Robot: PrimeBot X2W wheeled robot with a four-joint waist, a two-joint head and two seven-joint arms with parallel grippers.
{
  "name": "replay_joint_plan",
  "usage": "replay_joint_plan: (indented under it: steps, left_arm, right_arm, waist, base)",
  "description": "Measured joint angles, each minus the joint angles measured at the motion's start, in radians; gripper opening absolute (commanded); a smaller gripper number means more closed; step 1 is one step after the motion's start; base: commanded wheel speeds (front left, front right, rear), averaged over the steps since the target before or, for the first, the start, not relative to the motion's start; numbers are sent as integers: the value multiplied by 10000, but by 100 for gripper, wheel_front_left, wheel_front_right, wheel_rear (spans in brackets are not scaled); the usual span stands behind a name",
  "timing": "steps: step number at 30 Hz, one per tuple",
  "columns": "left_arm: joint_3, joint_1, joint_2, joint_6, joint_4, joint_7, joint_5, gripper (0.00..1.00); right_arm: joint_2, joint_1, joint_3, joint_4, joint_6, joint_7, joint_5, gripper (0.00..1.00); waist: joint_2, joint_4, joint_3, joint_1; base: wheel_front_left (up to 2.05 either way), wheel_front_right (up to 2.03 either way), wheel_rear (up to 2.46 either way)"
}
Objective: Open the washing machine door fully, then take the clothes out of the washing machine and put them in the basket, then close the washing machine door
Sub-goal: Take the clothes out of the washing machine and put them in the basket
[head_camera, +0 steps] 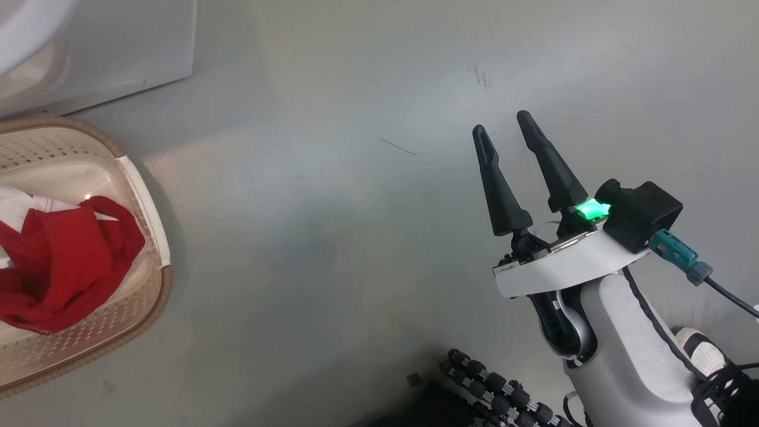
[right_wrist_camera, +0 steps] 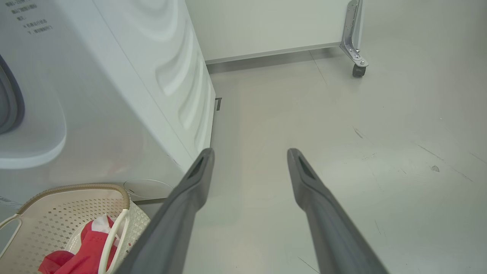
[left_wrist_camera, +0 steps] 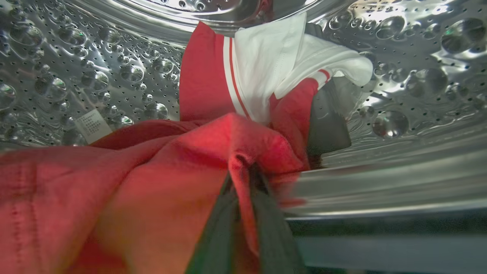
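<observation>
Bunching around left tool [left_wrist_camera: 245,179], red clothes [left_wrist_camera: 152,190] inside washing machine drum [left_wrist_camera: 95,76]

Left jaws pinched, right jaws spread.
The left gripper [left_wrist_camera: 245,179] has its two dark jaws drawn together on a fold of the clothes [left_wrist_camera: 213,152]. The right gripper [head_camera: 501,121], on a pale forearm [head_camera: 622,344] at the head view's lower right, holds its jaws apart, tilted up and left.

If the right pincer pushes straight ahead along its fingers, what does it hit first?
Probably the bare floor: the open right pincer points down past the washing machine corner, which sits to its left. Depth is hard to judge.
</observation>
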Motion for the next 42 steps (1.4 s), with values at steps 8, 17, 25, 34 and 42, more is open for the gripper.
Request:
replay_joint_plan:
  steps: [8,17,25,34,42]
  left_arm:
    - [-100,-151,-94,2,393,-359,4,0]
    - [-104,-137,-708,-2,947,-1396,-247,0]
    - [-138,404,-1392,-293,1436,-2508,-738,0]
    - [-535,1582,-2487,-905,1722,-3824,-999,0]
    - [-1020,2608,-2980,-1402,1756,-4775,-997,0]
  right_arm:
    - [17,-128,-67,54,0,0,0,100]
    - [21,-178,-274,188,0,0,-111,100]
    - [-142,-182,-493,305,0,-2,-311,100]
    - [-510,-105,-633,500,0,-31,-552,100]
    - [-775,358,-564,656,0,-31,-642,100]
  waist:
    - [0,61,-46,0]
    - [0,328,-468,-1]
    - [0,733,-1064,-1]
    - [0,1400,-1914,-1]
    - [0,2107,-2790,-1]
  base:
    - [0,0,0]
    - [0,0,0]
    - [0,0,0]
    - [0,0,0]
    - [0,0,0]
